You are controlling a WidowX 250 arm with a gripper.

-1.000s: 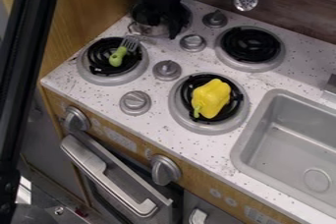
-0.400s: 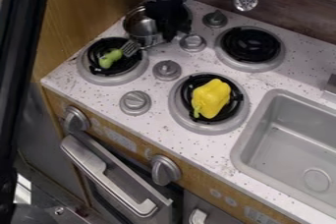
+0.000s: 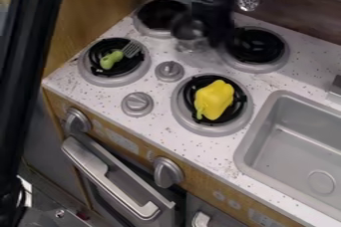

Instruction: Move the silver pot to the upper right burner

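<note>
Silver pot against the pincer, between the two back burners

Clock directions are taken from the middle of the four burners on the speckled white desk. At nine o'clock, a round burner with a grey rim carries a silver-tined toy fork with a light green handle. The tines point towards one o'clock, the handle towards seven. A round grey plastic knob sits at seven o'clock. The dark burner with a grey rim at eleven is bare, and a second grey knob is near the centre.

At twelve o'clock is the shiny silver metal pot, right up against the black pincer, which hangs from the top edge on the pot's three o'clock side. The pincer grips the pot; how far open it is, I cannot tell.

At five o'clock, a yellow toy bell pepper lies on a black burner, stem towards seven. Between two and three is the upper right burner, black with a grey rim, and at four a grey sink.
</note>
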